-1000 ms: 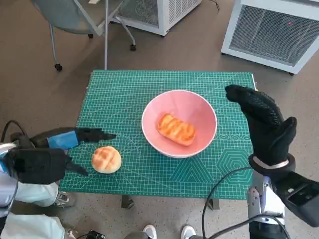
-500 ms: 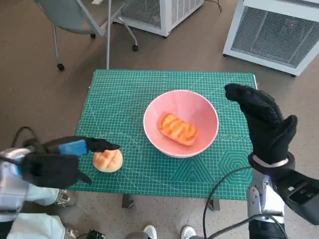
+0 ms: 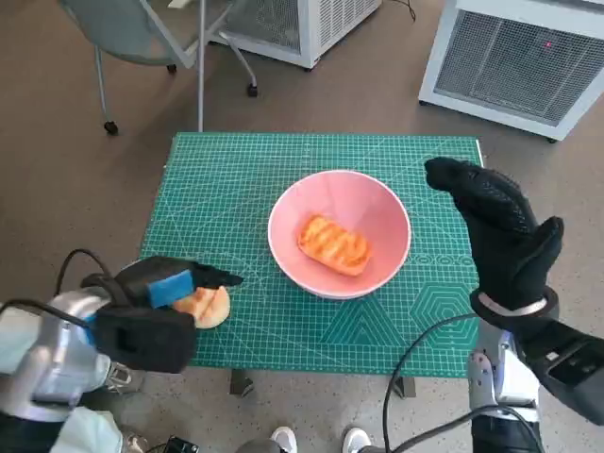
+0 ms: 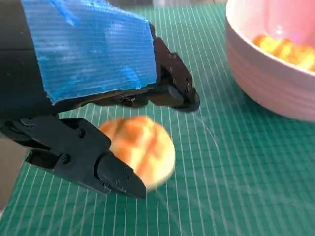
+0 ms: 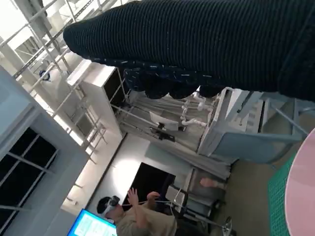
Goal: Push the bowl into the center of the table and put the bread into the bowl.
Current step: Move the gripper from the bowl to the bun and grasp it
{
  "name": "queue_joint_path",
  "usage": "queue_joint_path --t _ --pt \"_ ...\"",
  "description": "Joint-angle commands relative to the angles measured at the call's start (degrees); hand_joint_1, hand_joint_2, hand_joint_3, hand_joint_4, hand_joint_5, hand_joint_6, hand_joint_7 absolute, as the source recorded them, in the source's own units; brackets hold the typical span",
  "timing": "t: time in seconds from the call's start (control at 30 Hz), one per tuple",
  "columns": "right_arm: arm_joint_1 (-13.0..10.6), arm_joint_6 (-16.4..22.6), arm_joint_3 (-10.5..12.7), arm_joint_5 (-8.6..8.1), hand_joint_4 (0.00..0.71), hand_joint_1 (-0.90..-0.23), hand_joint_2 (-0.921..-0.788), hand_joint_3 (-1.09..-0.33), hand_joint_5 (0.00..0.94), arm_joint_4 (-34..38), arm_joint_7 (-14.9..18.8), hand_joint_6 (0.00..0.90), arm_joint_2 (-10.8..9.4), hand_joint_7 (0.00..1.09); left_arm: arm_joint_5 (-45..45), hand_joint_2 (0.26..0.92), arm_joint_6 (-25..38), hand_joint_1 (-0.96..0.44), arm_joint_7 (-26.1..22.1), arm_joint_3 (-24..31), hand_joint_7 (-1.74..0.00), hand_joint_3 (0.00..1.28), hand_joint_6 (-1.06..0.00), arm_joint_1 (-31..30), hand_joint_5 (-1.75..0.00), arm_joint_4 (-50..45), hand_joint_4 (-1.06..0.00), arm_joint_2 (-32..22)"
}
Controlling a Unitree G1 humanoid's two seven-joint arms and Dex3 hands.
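Bowl: I see the pink bowl (image 3: 340, 233) standing about mid-frame in my head view, on the green cutting mat (image 3: 236, 179) that covers the table.
Bread in bowl: one oblong, toasted piece (image 3: 333, 244) already lies inside it, near the bottom.
Round bread: the round bun (image 3: 209, 306) sits on the mat at the lower left of the head view, well apart from the bowl and close to the mat's near edge. In my left wrist view the same bun (image 4: 140, 150) is slightly blurred.
Left hand: my left hand (image 3: 160, 307) is over the bun, fingers about half open around it. From the wrist camera one black finger (image 4: 170, 88) reaches past above the bun and another (image 4: 93, 164) lies in front of it; I cannot tell whether either one touches it. The hand is not closed on it.
Right hand: my gloved right hand (image 3: 500, 236) is raised at the right of the head view, beside the bowl's right rim, fingers extended and holding nothing.
Surroundings: a chair (image 3: 142, 28) at the upper left and a white grilled unit (image 3: 519, 57) at the upper right stand on the brown floor. In the right wrist view a person (image 5: 133, 216) shows at the lower left.
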State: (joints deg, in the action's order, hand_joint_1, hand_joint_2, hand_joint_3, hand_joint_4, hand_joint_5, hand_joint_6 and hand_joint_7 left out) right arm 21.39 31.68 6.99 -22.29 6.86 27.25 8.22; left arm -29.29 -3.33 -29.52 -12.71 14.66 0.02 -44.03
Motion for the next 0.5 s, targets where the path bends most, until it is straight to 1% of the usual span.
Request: queue_joint_path --t 0.03,0.07,0.1,0.13,0.17,0.23,0.3,0.5 --pt "-0.62 -0.87 0.01 0.03 0.067 -0.673 -0.921 -0.669 0.000 0.36 0.43 -0.001 0.14 0.40 -3.15 0.869 -3.54 0.09 4.32 -1.52 -0.07 0.03 -0.84 -0.07 -0.06 4.12 -0.84 0.79" --pt "-0.61 -0.86 0.00 0.06 0.066 -0.673 -0.921 -0.669 0.000 0.39 0.42 -0.001 0.13 0.40 -3.56 0.879 -4.21 0.07 5.01 -1.71 -0.29 0.03 -0.79 0.10 -0.27 4.85 -0.82 0.84" --pt "-0.61 -0.85 -0.02 0.09 0.065 -0.673 -0.921 -0.669 0.000 0.42 0.41 -0.001 0.12 0.40 -4.07 0.894 -5.11 0.05 5.86 -1.92 -0.65 0.06 -0.70 0.30 -0.60 5.70 -0.76 0.84" --pt "-0.65 -0.85 -0.03 0.11 0.065 -0.673 -0.921 -0.669 0.000 0.41 0.41 -0.001 0.12 0.40 -4.59 0.904 -6.17 0.03 6.76 -2.10 -0.84 0.07 -0.64 0.54 -0.80 6.58 -0.74 0.76" --pt "-0.68 -0.84 -0.04 0.11 0.064 -0.673 -0.921 -0.669 0.000 0.40 0.42 -0.001 0.13 0.40 -4.91 0.910 -6.94 0.02 7.35 -2.18 -0.96 0.07 -0.62 0.71 -0.93 7.19 -0.74 0.71" --pt "-0.74 -0.81 -0.04 0.09 0.064 -0.673 -0.921 -0.669 0.000 0.41 0.46 -0.001 0.14 0.40 -5.07 0.915 -8.37 0.01 8.06 -2.18 -1.07 0.07 -0.61 1.01 -1.03 8.13 -0.73 0.51" --pt "-0.74 -0.80 -0.05 0.08 0.064 -0.674 -0.921 -0.669 0.000 0.44 0.48 -0.001 0.14 0.40 -5.14 0.917 -9.17 0.01 8.38 -2.10 -1.13 0.07 -0.60 1.19 -1.08 8.72 -0.73 0.50" --pt "-0.74 -0.80 -0.06 0.07 0.063 -0.674 -0.921 -0.669 0.000 0.44 0.47 -0.001 0.15 0.40 -5.35 0.920 -10.20 0.00 8.74 -1.93 -1.18 0.07 -0.59 1.39 -1.13 9.55 -0.73 0.65"
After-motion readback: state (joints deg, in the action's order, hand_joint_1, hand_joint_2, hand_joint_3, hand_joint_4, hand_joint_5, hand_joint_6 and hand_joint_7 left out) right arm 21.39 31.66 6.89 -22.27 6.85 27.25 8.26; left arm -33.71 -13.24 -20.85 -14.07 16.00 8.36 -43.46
